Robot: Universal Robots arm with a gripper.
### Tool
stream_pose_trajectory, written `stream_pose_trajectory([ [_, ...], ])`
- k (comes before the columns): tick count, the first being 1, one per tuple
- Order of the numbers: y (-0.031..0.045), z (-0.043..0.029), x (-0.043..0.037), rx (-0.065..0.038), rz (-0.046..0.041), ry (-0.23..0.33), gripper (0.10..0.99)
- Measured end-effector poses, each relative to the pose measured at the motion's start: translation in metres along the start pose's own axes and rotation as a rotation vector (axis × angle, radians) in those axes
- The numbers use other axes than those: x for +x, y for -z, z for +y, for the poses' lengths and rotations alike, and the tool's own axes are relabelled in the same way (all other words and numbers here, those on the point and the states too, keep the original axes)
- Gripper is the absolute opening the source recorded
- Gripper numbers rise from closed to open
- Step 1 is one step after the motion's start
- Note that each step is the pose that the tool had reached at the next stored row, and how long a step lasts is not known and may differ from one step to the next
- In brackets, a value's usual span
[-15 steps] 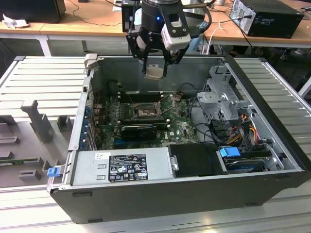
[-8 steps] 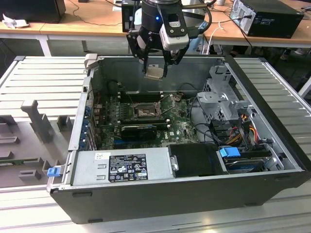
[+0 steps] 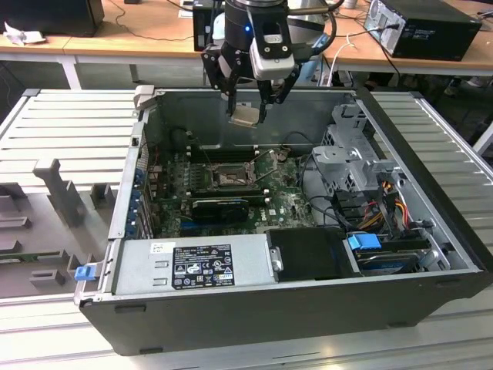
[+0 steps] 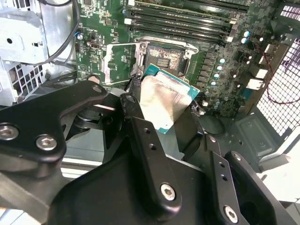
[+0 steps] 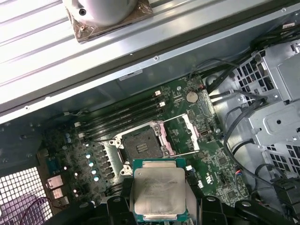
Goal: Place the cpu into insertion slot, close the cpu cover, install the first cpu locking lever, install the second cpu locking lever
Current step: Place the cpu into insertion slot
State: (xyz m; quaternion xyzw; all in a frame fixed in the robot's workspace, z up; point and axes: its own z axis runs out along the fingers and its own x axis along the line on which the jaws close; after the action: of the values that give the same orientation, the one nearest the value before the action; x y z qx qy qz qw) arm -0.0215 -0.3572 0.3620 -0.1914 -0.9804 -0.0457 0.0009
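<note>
Cpu (image 5: 159,193) held over the open slot (image 5: 140,146)

Your tool (image 3: 248,112) grips the cpu by two opposite edges, high above the board (image 3: 286,205). The slot sits well below it, empty, with the cover (image 5: 180,136) swung open just beside. Keep the cpu level, square its edges to the slot, and let it settle without pressing; bent contacts are the likely risk.

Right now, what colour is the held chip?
The cpu is silvery-beige, green-edged; best in the first wrist view.

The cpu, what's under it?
The gripper holds the cpu in the air over the green board; the empty insertion slot lies below, uncovered. In both wrist views it hides some board.
</note>
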Motion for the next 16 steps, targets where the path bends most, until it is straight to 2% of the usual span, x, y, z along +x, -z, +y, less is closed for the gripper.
stream_pose_trajectory([
  [16, 0.0000, 0.0000, 0.0000, -0.002, -0.0074, -0.082, 0.529],
])
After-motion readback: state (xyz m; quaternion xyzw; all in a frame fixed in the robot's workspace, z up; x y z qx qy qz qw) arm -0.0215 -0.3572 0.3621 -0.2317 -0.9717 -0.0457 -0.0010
